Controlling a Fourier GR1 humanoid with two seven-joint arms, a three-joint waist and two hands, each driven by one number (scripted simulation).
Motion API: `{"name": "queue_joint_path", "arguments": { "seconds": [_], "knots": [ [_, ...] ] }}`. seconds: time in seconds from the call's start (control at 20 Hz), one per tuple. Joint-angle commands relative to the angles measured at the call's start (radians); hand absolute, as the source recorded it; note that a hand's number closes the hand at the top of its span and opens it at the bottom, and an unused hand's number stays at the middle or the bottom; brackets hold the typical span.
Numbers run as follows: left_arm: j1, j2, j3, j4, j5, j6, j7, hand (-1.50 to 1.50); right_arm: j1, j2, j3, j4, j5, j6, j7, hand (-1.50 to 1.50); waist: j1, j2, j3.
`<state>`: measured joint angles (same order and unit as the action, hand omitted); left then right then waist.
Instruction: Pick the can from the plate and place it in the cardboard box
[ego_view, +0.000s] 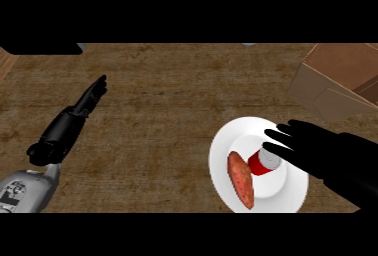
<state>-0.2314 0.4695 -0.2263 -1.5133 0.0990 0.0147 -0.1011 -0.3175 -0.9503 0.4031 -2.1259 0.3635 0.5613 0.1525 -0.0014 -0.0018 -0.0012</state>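
Observation:
A red can (263, 163) with a silver top stands on the white plate (240, 135) at the lower right. Beside it on the plate lies a reddish sausage-shaped food item (241, 179). My right hand (325, 147) comes in from the right, its fingers straight and open, reaching over the can; the can still rests on the plate. The cardboard box (336, 82) stands at the upper right, partly cut off by the view's edge. My left hand (90, 97) rests open at the left, fingers straight and pointing away.
The brown wooden counter (170, 100) stretches across the view. A dark object (44, 48) sits at the upper left edge.

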Motion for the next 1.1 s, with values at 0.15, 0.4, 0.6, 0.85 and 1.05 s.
{"name": "queue_joint_path", "arguments": {
  "seconds": [0.15, 0.4, 0.6, 0.85, 1.05],
  "knots": [
    [0.014, -0.042, 0.021, -0.007, -0.050, -0.022, -0.003, 0.00, -0.017, 0.165, 0.067, -0.022, 0.070, 0.134, 0.192, -1.50, 0.006, 0.002, 0.001],
    [-0.013, -0.045, 0.070, 0.012, -0.043, -0.066, 0.034, 0.00, 0.038, 0.249, 0.131, -0.017, 0.243, 0.109, 0.206, -1.50, 0.003, 0.002, 0.001],
    [0.046, -0.071, 0.074, -0.032, -0.089, -0.070, 0.003, 0.00, 0.004, 0.297, 0.067, 0.033, 0.269, 0.163, 0.162, -1.50, 0.006, 0.001, 0.001],
    [-0.018, -0.109, 0.111, 0.022, -0.112, -0.094, 0.013, 0.00, 0.019, 0.362, 0.084, 0.044, 0.374, 0.175, 0.137, -1.50, 0.001, 0.002, 0.001],
    [-0.040, -0.090, 0.149, 0.080, -0.097, -0.146, -0.012, 0.00, 0.063, 0.346, 0.148, 0.156, 0.525, 0.058, 0.061, -1.50, 0.000, 0.003, 0.001]
  ]
}}
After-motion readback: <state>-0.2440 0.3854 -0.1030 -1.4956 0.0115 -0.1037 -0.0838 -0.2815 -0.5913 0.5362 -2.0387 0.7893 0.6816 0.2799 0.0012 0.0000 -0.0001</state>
